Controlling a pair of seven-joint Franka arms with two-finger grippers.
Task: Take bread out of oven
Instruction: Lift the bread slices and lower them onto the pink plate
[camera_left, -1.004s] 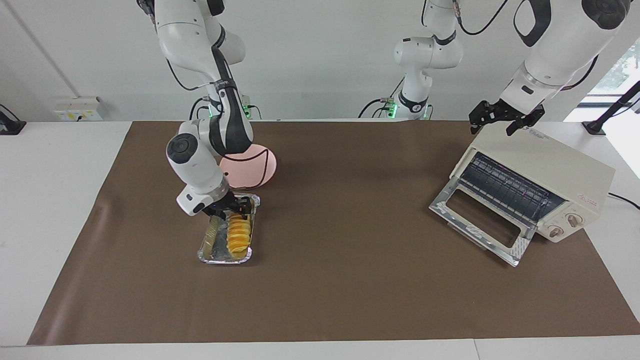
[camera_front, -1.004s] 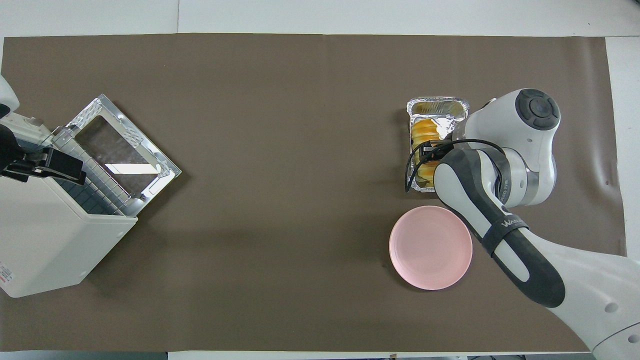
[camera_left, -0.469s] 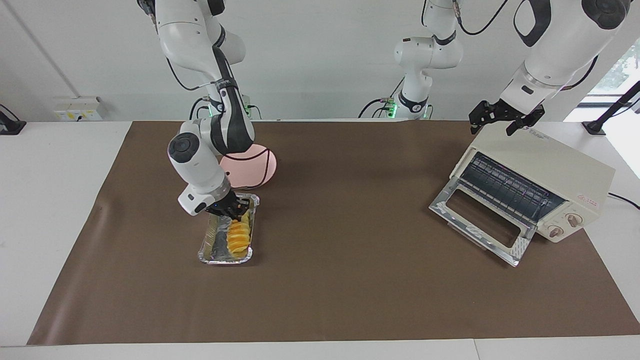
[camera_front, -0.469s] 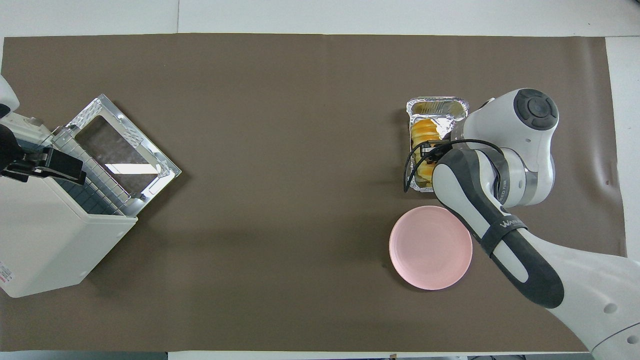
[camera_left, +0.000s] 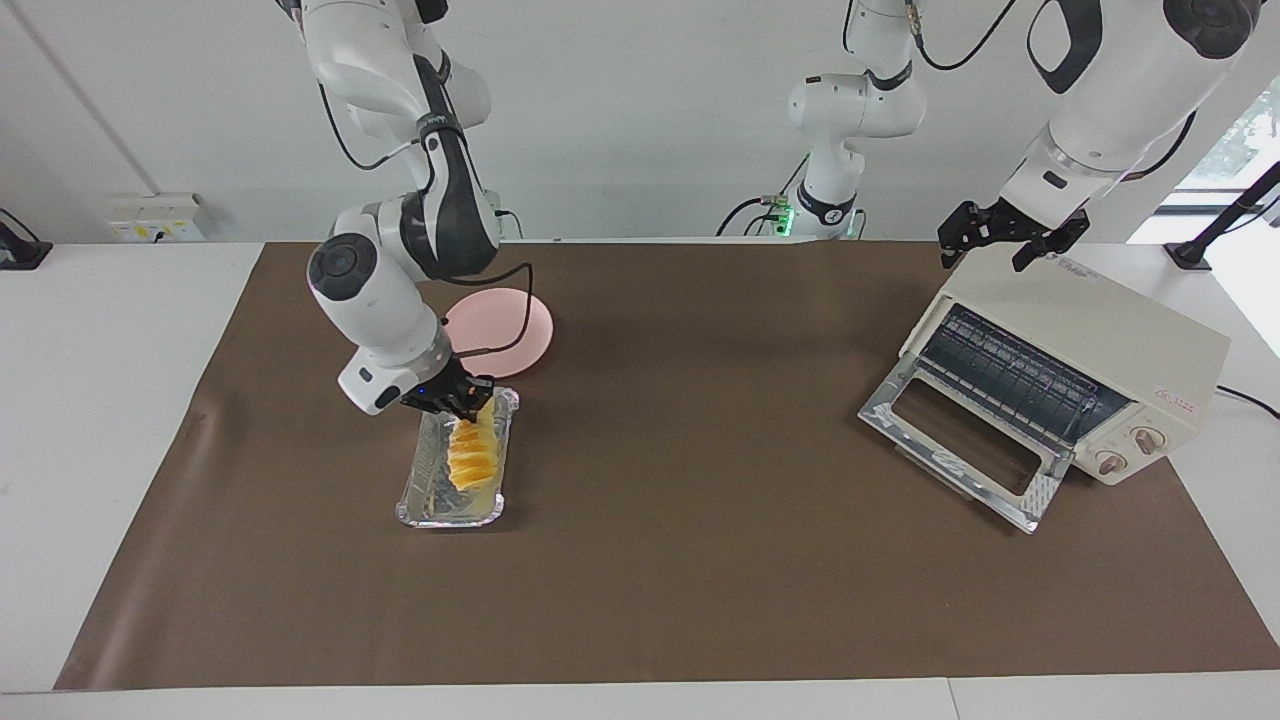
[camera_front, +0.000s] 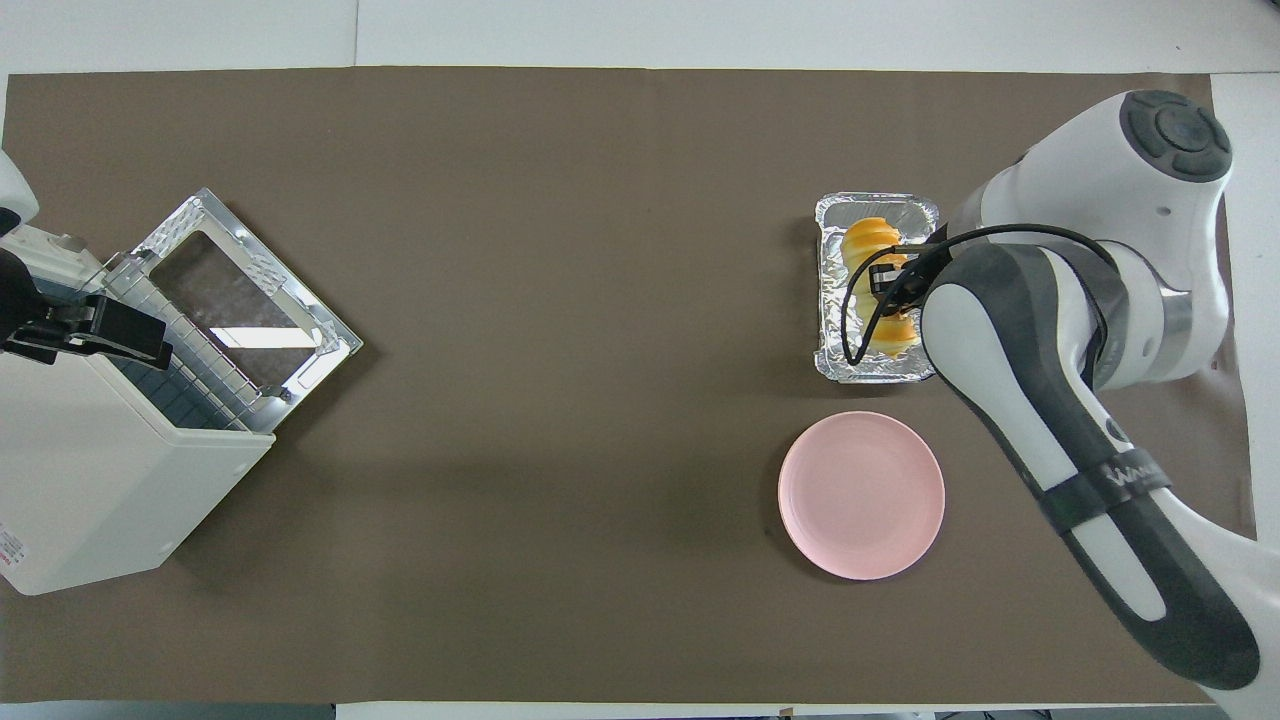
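The small golden-yellow ridged loaf of bread (camera_left: 471, 452), judged light, soft and crushable, was pinched gently near its middle by the right gripper (camera_left: 462, 409) above the crinkled silver foil tray (camera_left: 424, 496).

We cannot see the bread's (camera_front: 868, 243) nearer end under the right end effector (camera_front: 888, 285); the overhead edge crops the oven (camera_front: 90, 480).

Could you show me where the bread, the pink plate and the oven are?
bread (camera_left: 470, 455), facing view, middle of the loaf.
pink plate (camera_front: 861, 495), overhead view, centre of its bare surface.
oven (camera_left: 1095, 330), facing view, its cream top panel.
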